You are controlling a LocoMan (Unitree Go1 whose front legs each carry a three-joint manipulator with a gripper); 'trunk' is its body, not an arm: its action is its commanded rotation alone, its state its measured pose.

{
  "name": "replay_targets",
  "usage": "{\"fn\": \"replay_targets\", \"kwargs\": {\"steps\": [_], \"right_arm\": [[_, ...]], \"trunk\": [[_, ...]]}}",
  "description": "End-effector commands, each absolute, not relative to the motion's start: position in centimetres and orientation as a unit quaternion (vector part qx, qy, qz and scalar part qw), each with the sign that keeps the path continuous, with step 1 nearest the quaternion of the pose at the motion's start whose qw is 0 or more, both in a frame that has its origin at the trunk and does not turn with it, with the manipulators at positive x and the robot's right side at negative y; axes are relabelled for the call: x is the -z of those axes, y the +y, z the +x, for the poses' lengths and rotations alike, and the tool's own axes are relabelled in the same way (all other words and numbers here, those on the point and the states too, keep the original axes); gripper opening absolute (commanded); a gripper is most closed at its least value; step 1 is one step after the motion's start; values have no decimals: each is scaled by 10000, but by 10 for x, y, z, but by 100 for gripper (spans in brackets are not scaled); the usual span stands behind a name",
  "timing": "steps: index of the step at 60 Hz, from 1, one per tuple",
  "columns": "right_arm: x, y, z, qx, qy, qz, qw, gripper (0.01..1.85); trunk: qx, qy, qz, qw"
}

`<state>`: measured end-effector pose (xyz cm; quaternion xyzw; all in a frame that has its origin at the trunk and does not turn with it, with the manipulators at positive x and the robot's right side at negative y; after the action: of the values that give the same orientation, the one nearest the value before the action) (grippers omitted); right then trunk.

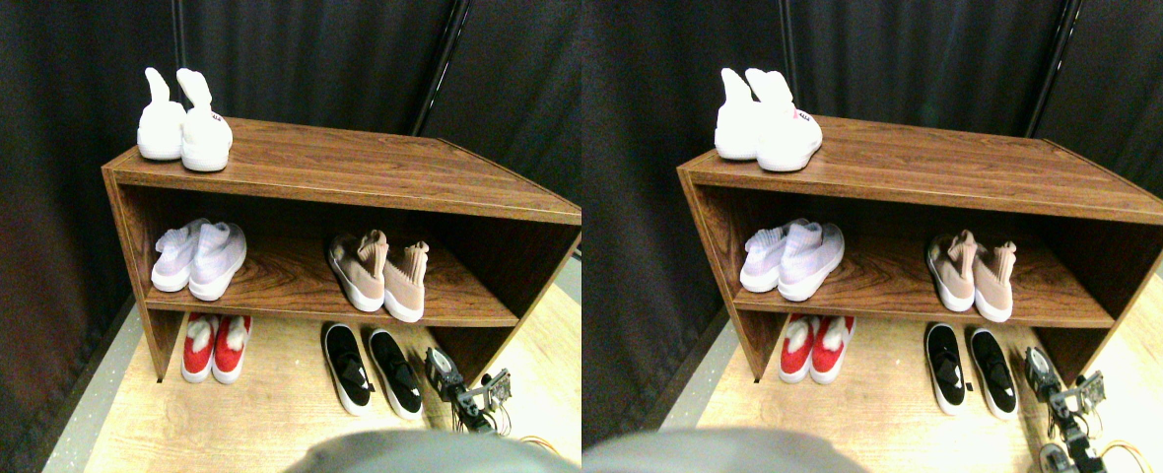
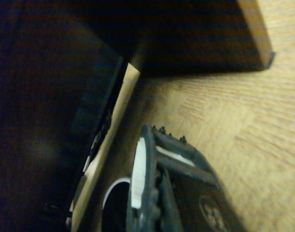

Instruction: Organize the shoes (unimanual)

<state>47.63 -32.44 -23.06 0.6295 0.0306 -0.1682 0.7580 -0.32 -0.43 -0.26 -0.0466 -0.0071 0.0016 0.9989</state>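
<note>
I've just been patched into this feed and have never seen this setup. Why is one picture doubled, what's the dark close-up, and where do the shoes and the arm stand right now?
The wide picture is one forward camera with two eyes, so everything appears twice. It looks down at a brown shelf unit on a pale wood floor. A white pair stands on top. On the middle shelf sit a lavender pair to the left and a pink pair to the right. On the floor under it are a red pair and a black pair.

The dark device at lower right is the robot's right gripper, low beside the black pair. It holds nothing that I can see.

The close-up is a camera riding on that arm: its jaw frame, floor and the shelf's shadowed underside.
</note>
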Motion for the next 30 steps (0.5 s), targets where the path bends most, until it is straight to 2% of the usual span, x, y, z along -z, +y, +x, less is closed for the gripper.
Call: {"fn": "replay_targets", "kwargs": {"steps": [1,14,22,30], "right_arm": [[226,-316,474,1484,282,6357,7570,6],[235,-292,471,1321,490,6452,7509,6],[238,-282,477,1368,583,6412,7529,6],[240,-273,485,1395,756,6526,7409,6]], "trunk": [[-82,20,-575,9983],[-142,-2,-645,9978],[-229,-13,-723,9971],[-283,-34,-776,9966]]}}
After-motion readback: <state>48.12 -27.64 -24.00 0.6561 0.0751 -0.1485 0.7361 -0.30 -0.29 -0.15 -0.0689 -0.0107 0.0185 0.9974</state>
